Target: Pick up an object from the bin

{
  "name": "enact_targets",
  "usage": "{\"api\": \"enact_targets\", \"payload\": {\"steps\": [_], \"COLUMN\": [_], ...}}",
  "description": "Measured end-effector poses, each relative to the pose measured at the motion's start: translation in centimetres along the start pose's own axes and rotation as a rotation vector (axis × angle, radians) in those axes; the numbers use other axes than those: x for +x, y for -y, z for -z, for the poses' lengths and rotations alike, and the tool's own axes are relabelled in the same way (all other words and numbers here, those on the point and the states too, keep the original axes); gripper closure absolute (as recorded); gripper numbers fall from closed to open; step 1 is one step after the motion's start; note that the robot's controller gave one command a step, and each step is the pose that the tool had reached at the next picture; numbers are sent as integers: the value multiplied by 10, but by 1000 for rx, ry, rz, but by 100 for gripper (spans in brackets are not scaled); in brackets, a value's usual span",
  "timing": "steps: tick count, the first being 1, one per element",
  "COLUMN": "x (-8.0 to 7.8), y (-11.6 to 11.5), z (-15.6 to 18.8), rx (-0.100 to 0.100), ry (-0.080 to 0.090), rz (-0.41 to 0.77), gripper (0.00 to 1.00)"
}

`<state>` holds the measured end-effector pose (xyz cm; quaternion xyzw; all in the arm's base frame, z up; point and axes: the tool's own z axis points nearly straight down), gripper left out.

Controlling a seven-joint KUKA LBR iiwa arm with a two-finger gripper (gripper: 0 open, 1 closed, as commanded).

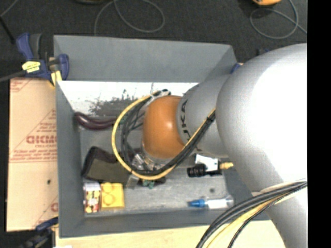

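The gripper (140,164) hangs low over the middle of the bin, and I see just a bit of its metal body under the arm's orange cover. Left of it lies a dark brown wedge-shaped pad (100,163). A yellow studded block (113,195) with a small red-and-white printed box (91,198) beside it sits at the front left. A tiny dark green bit (149,183) lies right below the gripper. To the right rests a small black-and-white bottle-like thing (205,168) with a yellow tip.
A dark purple curved thing (95,121) lies against the back left wall. A white marker with a blue cap (209,204) lies along the front wall at the right. The arm and its yellow and black cables cover the bin's right half.
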<state>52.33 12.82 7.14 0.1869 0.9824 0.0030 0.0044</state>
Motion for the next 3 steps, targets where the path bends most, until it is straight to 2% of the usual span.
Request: {"api": "enact_targets", "payload": {"steps": [1,2,3], "x": [4,-13,11], "y": [8,-37,27], "z": [58,84,180], "rx": [5,-3,5], "ry": [-6,4,-5], "rz": [-10,-12,-40], "gripper": [100,100,100]}}
